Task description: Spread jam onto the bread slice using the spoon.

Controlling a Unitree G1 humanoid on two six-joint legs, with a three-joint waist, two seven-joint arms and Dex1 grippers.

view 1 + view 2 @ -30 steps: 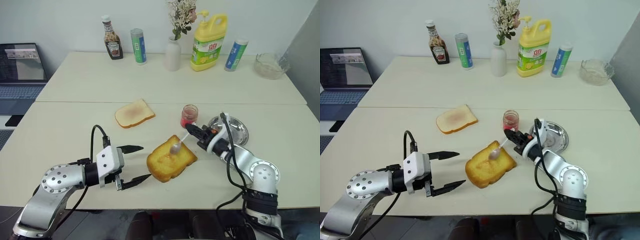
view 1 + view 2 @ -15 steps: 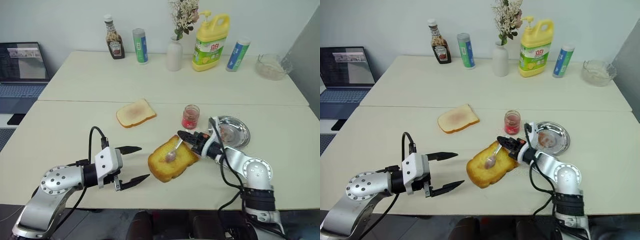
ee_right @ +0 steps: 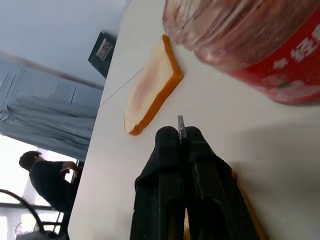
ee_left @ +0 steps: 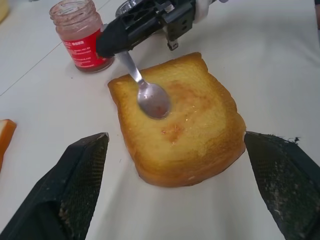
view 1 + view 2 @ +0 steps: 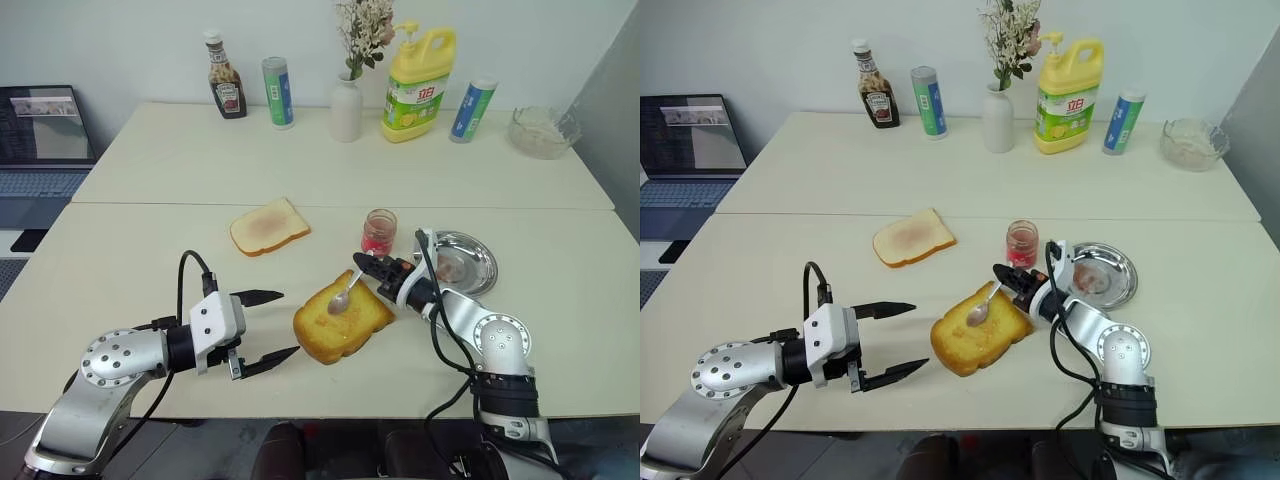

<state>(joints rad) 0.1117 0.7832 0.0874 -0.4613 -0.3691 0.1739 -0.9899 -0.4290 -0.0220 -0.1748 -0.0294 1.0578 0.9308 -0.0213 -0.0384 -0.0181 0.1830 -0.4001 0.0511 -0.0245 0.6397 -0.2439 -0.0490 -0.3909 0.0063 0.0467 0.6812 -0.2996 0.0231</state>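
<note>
We've got R pincer (image 5: 1001, 272) clamped on spoon (image 5: 982, 306), bowl on bread slice (image 5: 980, 330); L pincer (image 5: 902, 340) wide open, nr its left.

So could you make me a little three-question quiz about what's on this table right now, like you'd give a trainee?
1. True or false: the spoon has its bowl over the bread slice.
2. Which hand holds the spoon? A) the left hand B) the right hand C) neither
3. Fill in: the jam stands between the bread slice and the round steel ____.

Key
1. True; the bowl carries a red smear and lies over the toasted face.
2. B; its fingers are shut on the handle, while the left hand waits open beside the slice.
3. dish
</note>
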